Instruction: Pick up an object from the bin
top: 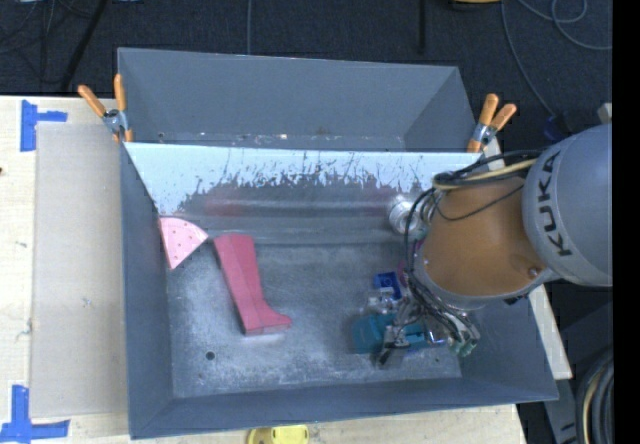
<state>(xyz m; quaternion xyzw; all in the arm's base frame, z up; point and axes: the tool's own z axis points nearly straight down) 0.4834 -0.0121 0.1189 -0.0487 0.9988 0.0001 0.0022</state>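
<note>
Across the middle of your view sits one grey metal bin [150,332], the biggest thing by far, its floor dusted with white.

Over the bin's right wall comes the one arm [575,207], with one orange cover [480,242] at its wrist and a bunch of cables hanging under that. Its one gripper [397,347] is low over the bin's floor, near the bin's near right corner. The wrist and cables hide it, so you cannot tell whether it is spread or pressed together, or whether it pinches anything.

You can count five small things in the bin, two of them pink:
- One long pink block [245,284] with a short foot at its near end lies flat on the left half of the bin's floor, slanting from the far wall toward the near wall.
- One pink wedge [180,239] with a rounded edge lies at the foot of the bin's left wall, just beside the block's far end and apart from it.
- One teal lump [366,332] lies on the right half of the bin's floor, right at the gripper; this is the thing the gripper is at.
- One silvery round thing [401,215] sits by the bin's far wall, against the orange cover.
- One small blue piece [386,283] shows among the cables; you cannot tell whether it lies loose.
</note>
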